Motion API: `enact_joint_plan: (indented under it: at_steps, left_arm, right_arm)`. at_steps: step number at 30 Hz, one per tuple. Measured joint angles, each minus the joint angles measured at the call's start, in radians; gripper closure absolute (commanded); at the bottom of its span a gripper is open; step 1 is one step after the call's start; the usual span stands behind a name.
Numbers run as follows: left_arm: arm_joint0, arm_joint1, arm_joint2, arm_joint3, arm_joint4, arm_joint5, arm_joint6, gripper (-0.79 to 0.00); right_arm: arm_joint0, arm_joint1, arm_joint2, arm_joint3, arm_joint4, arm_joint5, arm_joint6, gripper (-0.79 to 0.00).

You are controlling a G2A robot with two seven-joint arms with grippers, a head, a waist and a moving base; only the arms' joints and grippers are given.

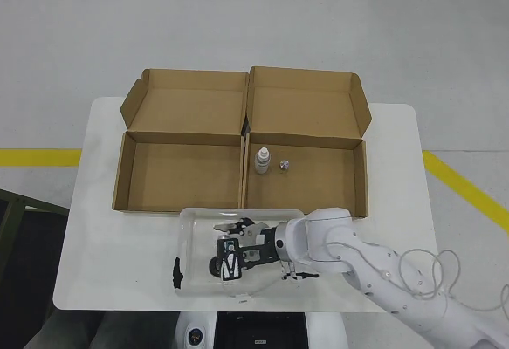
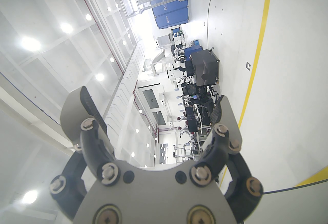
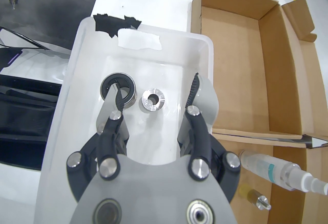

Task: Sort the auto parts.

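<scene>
Bearing (image 3: 130,87) in tray (image 3: 174,50) partly hidden behind spread right jaws; left jaws spread too.

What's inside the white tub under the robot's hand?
Two round metal parts lie in the white tub: a black ring and a silver ring beside it. The open right gripper is over them; one finger covers part of the black ring.

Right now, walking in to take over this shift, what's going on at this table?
The right gripper, open, is above the clear bin over a silver ring and a black bearing, gripping nothing yet. A white bottle and a small metal part already sit in one cardboard box. The left gripper is open, pointing off into the room.
</scene>
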Motion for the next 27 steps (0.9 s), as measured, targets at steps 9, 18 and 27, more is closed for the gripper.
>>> enact_joint_plan:
  at_steps: [9, 18, 27]
  left_arm:
    - [0.0, 0.0, 0.0, 0.0, 0.0, 0.0, 0.0, -0.785]
    - [0.0, 0.0, 0.0, 0.0, 0.0, 0.0, 0.0, -0.785]
    - [0.0, 0.0, 0.0, 0.0, 0.0, 0.0, 0.0, -0.785]
  right_arm:
    - [0.006, -0.006, -0.002, 0.051, -0.013, -0.011, 0.026, -0.391]
    - [0.013, -0.015, -0.01, 0.097, -0.024, -0.012, 0.036, -0.394]
    - [0.028, -0.033, -0.037, 0.138, -0.035, -0.006, 0.022, -0.388]
